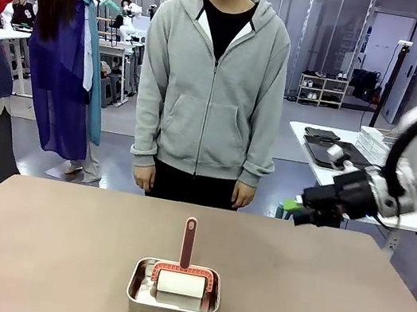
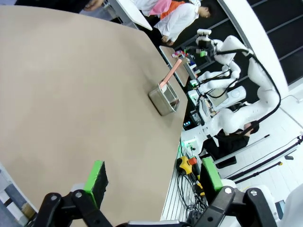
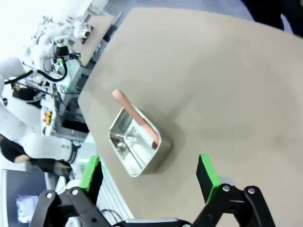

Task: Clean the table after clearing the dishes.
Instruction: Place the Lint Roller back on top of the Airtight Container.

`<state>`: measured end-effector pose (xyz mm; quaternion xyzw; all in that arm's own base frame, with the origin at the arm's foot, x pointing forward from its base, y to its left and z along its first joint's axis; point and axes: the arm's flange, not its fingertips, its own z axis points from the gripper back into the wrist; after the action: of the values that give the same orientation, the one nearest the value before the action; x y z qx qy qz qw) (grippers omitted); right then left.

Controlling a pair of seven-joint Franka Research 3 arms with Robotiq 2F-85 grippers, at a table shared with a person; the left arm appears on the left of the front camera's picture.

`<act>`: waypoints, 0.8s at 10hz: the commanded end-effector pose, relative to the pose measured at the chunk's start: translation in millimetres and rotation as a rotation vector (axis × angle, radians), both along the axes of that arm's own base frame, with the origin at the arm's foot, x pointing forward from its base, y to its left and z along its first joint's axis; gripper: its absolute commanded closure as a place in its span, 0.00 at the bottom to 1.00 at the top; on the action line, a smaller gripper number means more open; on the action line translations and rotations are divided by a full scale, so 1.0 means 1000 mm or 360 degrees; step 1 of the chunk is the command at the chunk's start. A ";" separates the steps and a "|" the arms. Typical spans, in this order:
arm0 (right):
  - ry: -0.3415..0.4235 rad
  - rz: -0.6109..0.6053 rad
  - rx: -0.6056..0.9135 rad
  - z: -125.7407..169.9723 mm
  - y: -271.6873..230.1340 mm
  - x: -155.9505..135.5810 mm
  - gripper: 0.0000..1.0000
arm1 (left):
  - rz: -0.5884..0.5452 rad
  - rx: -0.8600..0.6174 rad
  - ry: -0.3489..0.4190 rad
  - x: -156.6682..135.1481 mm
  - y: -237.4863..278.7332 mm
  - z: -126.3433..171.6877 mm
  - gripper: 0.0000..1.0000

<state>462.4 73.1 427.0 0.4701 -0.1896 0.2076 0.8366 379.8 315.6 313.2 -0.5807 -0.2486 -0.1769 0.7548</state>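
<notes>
The left gripper (image 2: 154, 182) hangs with its jaws spread wide over the near edge of the table (image 1: 54, 250), well apart from the steel pan (image 1: 171, 303) with the pink-handled lint roller (image 1: 184, 269) in it. A person (image 1: 211, 84) stands beyond it. The right gripper (image 3: 149, 175), fingers likewise spread and holding nothing, hovers above the pan's right.

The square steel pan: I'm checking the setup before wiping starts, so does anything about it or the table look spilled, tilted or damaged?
Nothing stands out. The square steel pan sits flat on the taupe-brown table, holding a pink-handled roller with a white roll, handle upright. No spills show.
</notes>
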 end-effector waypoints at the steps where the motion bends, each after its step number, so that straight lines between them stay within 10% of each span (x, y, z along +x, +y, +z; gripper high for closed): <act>1: -0.0038 0.0213 0.0123 -0.011 -0.011 -0.028 0.00 | 0.0009 0.0006 0.0011 -0.005 -0.003 0.004 0.00; 3: -0.0192 0.0480 0.0158 -0.017 -0.021 -0.046 0.00 | 0.0009 0.0006 0.0011 -0.005 -0.003 0.004 0.00; 4: -0.0010 0.0136 0.0126 -0.014 -0.015 -0.032 0.00 | 0.0009 0.0006 0.0011 -0.005 -0.003 0.004 0.00; 8: -0.0010 0.0136 0.0126 -0.014 -0.015 -0.032 0.00 | 0.0009 0.0006 0.0011 -0.005 -0.003 0.004 0.00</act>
<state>427.1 51.4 409.1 0.5099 -0.1821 0.2499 0.8027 379.8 315.5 313.3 -0.5807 -0.2486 -0.1770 0.7548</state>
